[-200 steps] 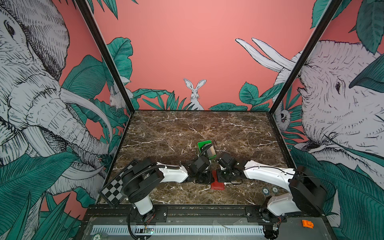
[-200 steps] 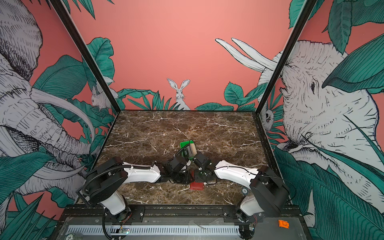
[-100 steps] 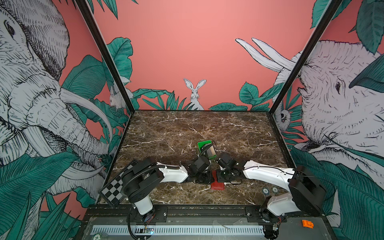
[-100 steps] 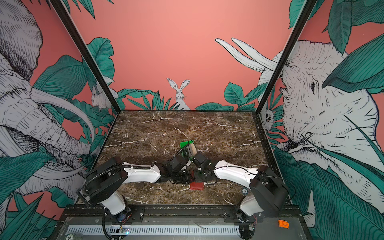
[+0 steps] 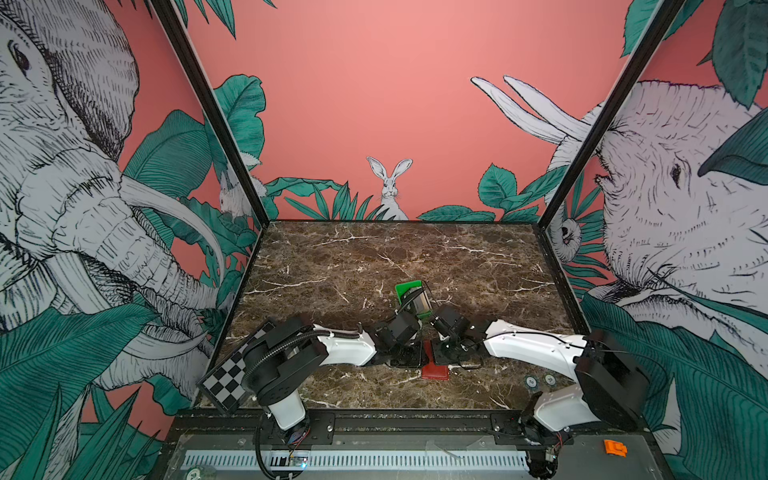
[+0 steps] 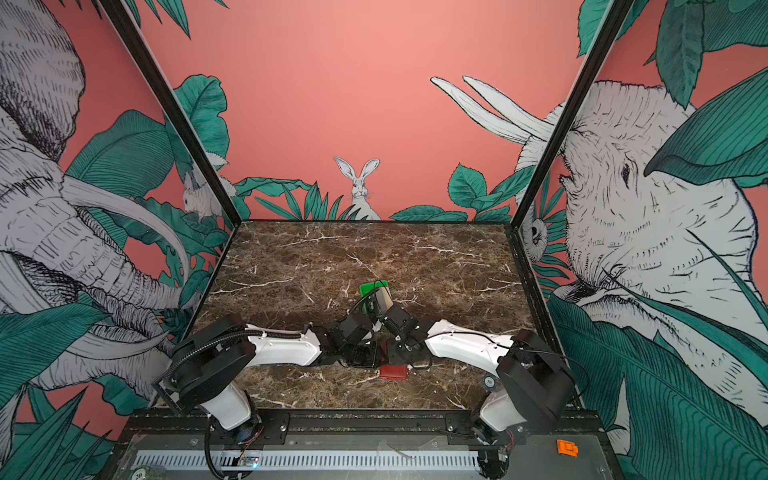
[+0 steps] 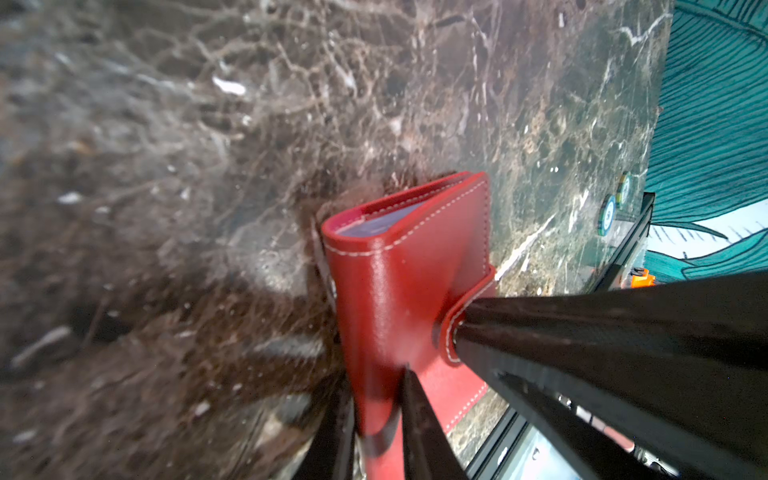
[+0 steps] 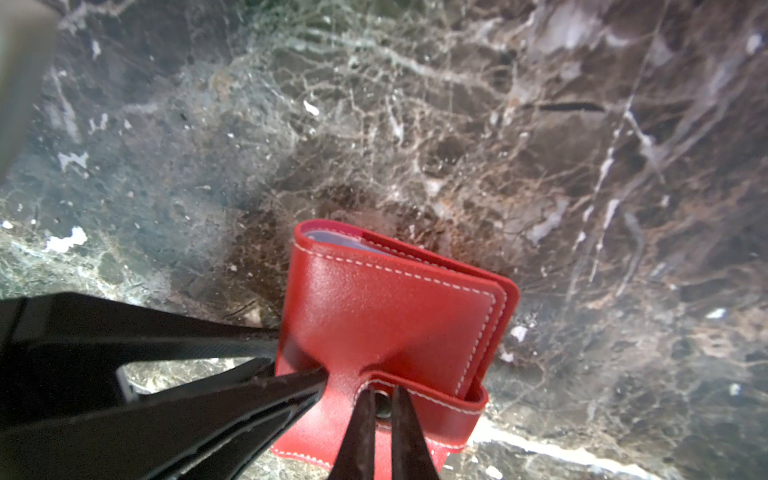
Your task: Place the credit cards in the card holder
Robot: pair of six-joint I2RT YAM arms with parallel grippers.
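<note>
The red card holder (image 5: 435,371) (image 6: 394,372) lies folded near the table's front edge, under both grippers. Pale blue pocket edges (image 7: 374,224) show at its open end. My left gripper (image 7: 376,386) is shut on the holder's folded side (image 7: 399,291), one finger on each face. My right gripper (image 8: 382,395) is shut, and its tips press on the snap tab (image 8: 432,405), where the metal stud shows between them. The credit cards (image 5: 423,302) (image 6: 380,305), dark with pale edges, stand in a green tray (image 5: 405,287) just behind the arms.
Two round chips (image 5: 530,381) (image 7: 608,214) lie to the right of the holder near the front rail. A checkerboard plate (image 5: 226,376) sits by the left arm's base. The black front rail (image 5: 415,415) runs close in front of the holder.
</note>
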